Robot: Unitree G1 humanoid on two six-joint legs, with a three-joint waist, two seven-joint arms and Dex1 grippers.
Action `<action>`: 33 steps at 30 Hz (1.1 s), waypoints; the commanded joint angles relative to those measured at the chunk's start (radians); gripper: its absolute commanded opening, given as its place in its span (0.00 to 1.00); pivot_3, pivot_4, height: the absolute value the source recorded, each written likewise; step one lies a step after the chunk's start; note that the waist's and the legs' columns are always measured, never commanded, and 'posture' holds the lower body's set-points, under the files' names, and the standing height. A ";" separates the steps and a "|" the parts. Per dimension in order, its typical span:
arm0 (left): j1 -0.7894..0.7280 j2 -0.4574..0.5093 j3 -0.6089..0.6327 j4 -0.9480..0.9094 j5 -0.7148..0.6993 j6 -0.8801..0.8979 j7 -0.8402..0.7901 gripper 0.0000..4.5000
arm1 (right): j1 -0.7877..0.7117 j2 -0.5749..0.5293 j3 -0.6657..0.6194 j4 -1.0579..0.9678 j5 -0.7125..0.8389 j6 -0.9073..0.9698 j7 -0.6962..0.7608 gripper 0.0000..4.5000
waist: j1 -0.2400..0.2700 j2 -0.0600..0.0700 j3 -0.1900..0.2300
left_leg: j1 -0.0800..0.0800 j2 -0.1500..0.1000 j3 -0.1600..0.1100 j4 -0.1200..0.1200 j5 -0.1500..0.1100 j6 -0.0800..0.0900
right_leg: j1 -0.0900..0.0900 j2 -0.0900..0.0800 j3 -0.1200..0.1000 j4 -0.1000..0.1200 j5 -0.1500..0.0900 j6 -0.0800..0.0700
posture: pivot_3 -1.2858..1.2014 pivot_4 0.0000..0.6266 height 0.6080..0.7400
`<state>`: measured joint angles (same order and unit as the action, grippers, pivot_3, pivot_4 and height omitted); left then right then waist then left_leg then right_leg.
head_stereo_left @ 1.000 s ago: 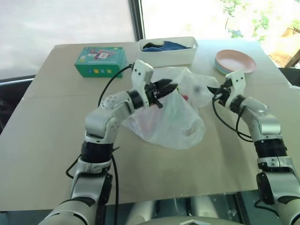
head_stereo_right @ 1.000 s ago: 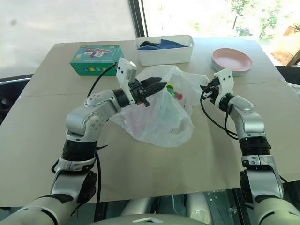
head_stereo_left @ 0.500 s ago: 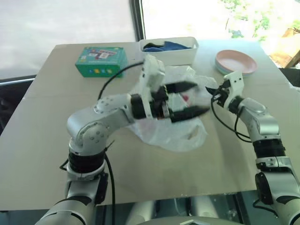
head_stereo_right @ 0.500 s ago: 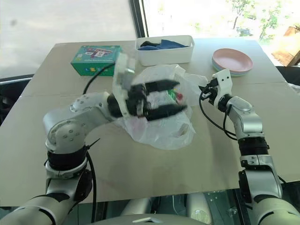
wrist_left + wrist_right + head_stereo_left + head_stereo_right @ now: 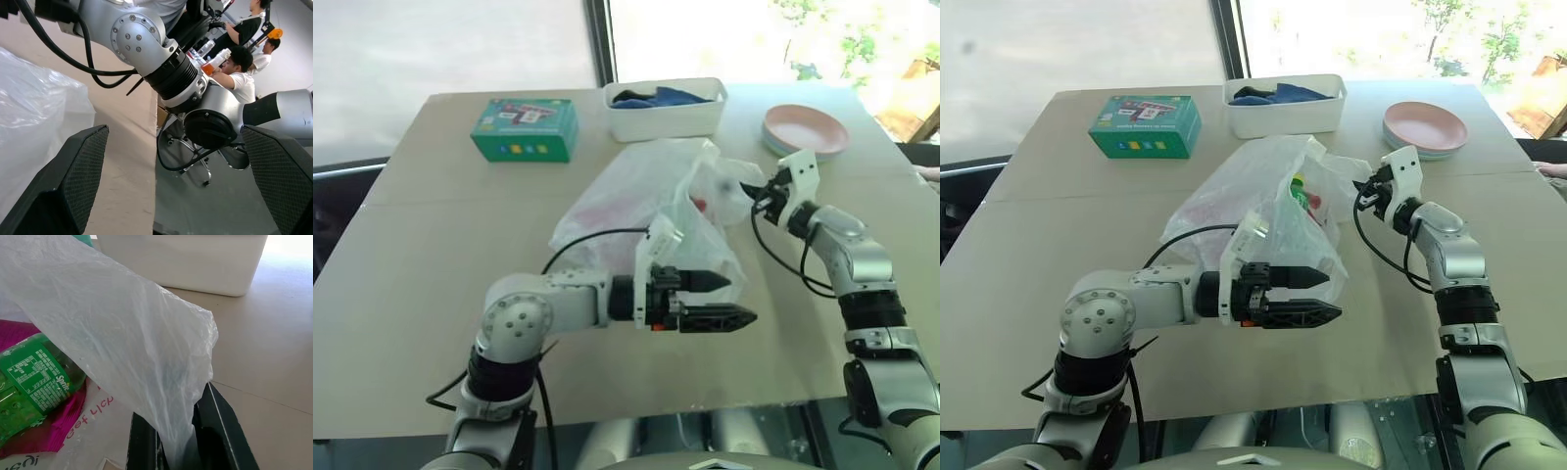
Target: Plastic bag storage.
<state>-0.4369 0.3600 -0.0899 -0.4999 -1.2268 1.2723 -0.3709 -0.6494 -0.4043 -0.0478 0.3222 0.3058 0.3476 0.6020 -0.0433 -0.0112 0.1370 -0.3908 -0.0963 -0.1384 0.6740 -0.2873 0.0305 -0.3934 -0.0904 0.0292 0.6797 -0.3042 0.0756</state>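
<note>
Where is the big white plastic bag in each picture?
Left eye view: the bag lies mid-table, in front of the white bin.
Right eye view: the bag is mid-table again, in front of the same bin.
Left wrist view: a bulge of bag beside one finger.
Right wrist view: the bag's edge runs down into the right tool.
Shared landmark: the white bin, also in the right wrist view.

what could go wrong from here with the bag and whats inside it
1. Only the right gripper pinches the plastic bag, by one thin edge; the film could slip out or tear.
2. The left gripper is open beside the bag, and could snag the film.
3. The green bottle lies loose at the mouth and might roll out.
</note>
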 commanded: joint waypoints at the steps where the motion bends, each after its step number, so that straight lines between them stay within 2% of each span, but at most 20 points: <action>1: 0.000 -0.007 -0.052 0.023 0.113 -0.038 0.048 0.99 | 0.000 -0.003 -0.019 -0.057 0.005 0.004 -0.001 0.00 | 0.000 0.000 0.000 | 0.000 0.000 0.000 0.000 0.000 0.000 | 0.000 0.000 0.000 0.000 0.000 0.000 | 0.52 0.24 1.00; 6: -0.002 -0.077 -0.125 0.089 0.248 -0.088 0.097 0.99 | 0.005 0.001 -0.021 -0.068 0.005 0.010 -0.006 0.00 | 0.001 0.000 0.000 | 0.000 0.000 0.001 0.000 0.000 0.000 | 0.000 0.001 0.001 0.000 0.000 0.000 | 0.52 0.24 1.00; 13: -0.048 -0.144 -0.225 0.208 0.423 -0.176 0.053 0.99 | 0.010 0.009 -0.023 -0.079 0.004 0.015 -0.012 0.00 | 0.002 0.000 0.000 | 0.000 0.000 0.001 0.000 0.000 0.000 | 0.000 0.001 0.001 0.000 0.000 0.000 | 0.52 0.24 1.00; 22: -0.079 -0.228 -0.243 0.319 0.506 -0.246 -0.045 0.99 | 0.028 0.014 -0.025 -0.100 0.006 0.017 -0.020 0.00 | 0.002 0.000 0.000 | 0.000 -0.001 0.001 0.000 0.000 0.000 | 0.000 0.001 0.000 0.000 0.000 0.000 | 0.52 0.24 1.00; 23: -0.078 -0.231 -0.241 0.319 0.512 -0.249 -0.054 0.88 | 0.033 0.015 -0.025 -0.105 0.006 0.018 -0.023 0.00 | 0.002 0.000 0.000 | 0.000 -0.001 0.001 0.000 0.000 0.000 | 0.000 0.001 0.000 0.000 0.000 0.000 | 0.52 0.24 1.00; 28: -0.070 -0.237 -0.232 0.309 0.526 -0.246 -0.075 0.43 | 0.045 0.016 -0.026 -0.116 0.006 0.021 -0.029 0.00 | 0.002 0.000 0.000 | 0.000 -0.001 0.001 0.000 0.000 0.000 | 0.000 0.001 0.001 0.000 0.000 0.000 | 0.52 0.24 1.00; 29: -0.067 -0.235 -0.226 0.301 0.523 -0.243 -0.078 0.39 | 0.045 0.016 -0.026 -0.116 0.006 0.021 -0.029 0.00 | 0.002 0.000 0.000 | 0.000 -0.001 0.001 0.000 0.000 0.000 | 0.000 0.001 0.001 0.000 0.000 0.000 | 0.52 0.24 1.00; 33: -0.066 -0.229 -0.193 0.278 0.506 -0.234 -0.088 0.01 | 0.039 0.020 -0.027 -0.107 0.008 0.021 -0.032 0.00 | 0.002 0.000 0.000 | 0.000 -0.001 0.001 0.000 0.000 0.000 | 0.000 0.001 0.001 0.000 0.000 0.000 | 0.52 0.24 1.00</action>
<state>-0.5010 0.1358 -0.3099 -0.1678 -0.7072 1.0412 -0.4412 -0.6041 -0.3857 -0.0486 0.2522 0.3042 0.3705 0.5766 -0.0418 -0.0111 0.1369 -0.3909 -0.0969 -0.1376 0.6736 -0.2873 0.0305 -0.3937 -0.0896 0.0298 0.6794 -0.3042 0.0757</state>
